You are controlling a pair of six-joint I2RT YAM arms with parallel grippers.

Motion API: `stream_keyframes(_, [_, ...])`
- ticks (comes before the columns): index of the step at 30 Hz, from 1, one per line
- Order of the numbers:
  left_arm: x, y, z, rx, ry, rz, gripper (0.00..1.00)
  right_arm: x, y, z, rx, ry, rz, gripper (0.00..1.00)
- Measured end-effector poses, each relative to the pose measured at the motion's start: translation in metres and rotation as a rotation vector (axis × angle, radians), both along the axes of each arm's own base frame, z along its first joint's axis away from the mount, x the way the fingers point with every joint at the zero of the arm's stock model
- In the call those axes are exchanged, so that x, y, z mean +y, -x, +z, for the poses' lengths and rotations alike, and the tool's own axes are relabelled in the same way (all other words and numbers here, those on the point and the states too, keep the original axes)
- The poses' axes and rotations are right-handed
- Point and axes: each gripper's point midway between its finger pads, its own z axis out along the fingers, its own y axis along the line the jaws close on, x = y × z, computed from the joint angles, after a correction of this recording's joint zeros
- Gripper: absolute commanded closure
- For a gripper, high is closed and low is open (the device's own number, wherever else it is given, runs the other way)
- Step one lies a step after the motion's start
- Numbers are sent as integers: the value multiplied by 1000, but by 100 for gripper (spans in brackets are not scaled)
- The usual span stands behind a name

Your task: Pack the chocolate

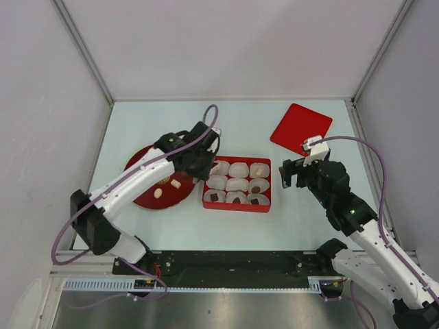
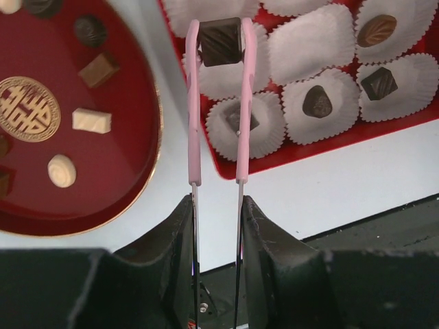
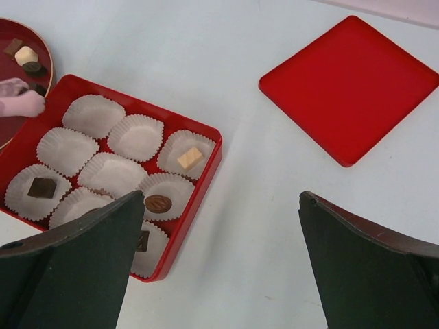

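pink tongs (image 2: 194, 103) are clamped in the left gripper (image 2: 218, 205), a dark chocolate (image 2: 221, 41) is pinched at their tips over the paper cups (image 2: 309, 48) of the red box (image 2: 329, 147); the right gripper (image 3: 221, 205) is spread open.

Top external view fixed high above and behind both arms (image 1: 130, 186), looking down on the whole surface (image 1: 171, 130), left wrist view close over the red box (image 2: 322, 149) and round red plate (image 2: 103, 195), right wrist view farther back, sharing that box, plus the square lid (image 3: 350, 89).
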Motion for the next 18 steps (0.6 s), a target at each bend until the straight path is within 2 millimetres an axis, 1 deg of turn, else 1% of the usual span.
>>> stream_keyframes(10, [-68,-2,-20,32,-38,-136,88,-1,1,2,-5,-2,-2,0])
stream_keyframes(14, [-85,0,-29,40,-59,-169,87,-1,1,1,-6,-1,-5,0])
stream_keyframes(18, [-96,2,-42,58,-93,-191,87,-1,1,-1,-2,3,-6,0])
